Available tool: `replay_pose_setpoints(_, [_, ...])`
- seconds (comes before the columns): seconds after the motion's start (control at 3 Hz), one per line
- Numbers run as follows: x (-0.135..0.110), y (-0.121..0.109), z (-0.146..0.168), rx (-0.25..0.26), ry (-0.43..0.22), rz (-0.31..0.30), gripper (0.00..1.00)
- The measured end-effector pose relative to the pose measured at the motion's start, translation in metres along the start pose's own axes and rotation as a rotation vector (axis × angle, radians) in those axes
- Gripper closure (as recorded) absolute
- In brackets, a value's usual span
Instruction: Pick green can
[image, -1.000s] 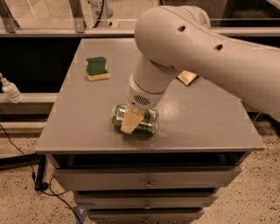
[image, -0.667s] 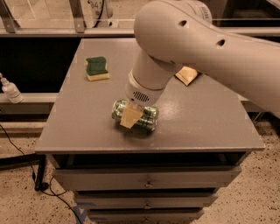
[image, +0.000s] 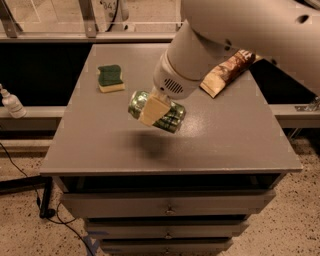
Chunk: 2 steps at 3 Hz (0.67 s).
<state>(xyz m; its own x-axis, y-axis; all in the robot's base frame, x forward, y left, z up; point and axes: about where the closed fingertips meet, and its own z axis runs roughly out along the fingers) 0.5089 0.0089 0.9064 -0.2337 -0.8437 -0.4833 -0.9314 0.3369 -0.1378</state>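
The green can (image: 170, 118), green with pale swirls and a silver end, lies sideways in my gripper (image: 154, 110) and hangs above the grey table (image: 240, 145). Its shadow falls on the tabletop below it. The gripper is shut on the can; one tan finger pad (image: 152, 110) crosses the can's near side, and the other finger is hidden behind it. My big white arm comes in from the upper right and covers the back right of the table.
A yellow sponge with a green top (image: 110, 78) lies at the back left of the table. A brown snack packet (image: 226, 73) lies at the back right, partly under my arm. Drawers sit below the table's front edge. A white bottle (image: 11, 103) stands off to the left.
The can was lying on the table with the gripper around it; now the gripper has lifted it clear of the tabletop. The camera view has not shifted.
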Motion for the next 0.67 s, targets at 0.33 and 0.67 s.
replay_pose_setpoints(0.33, [-0.0126,-0.0147,-0.0332,0.017,-0.145,0.037,1.00])
replay_pose_setpoints(0.67, [-0.0179,-0.0090,-0.0366,0.001,-0.166,0.044,1.00])
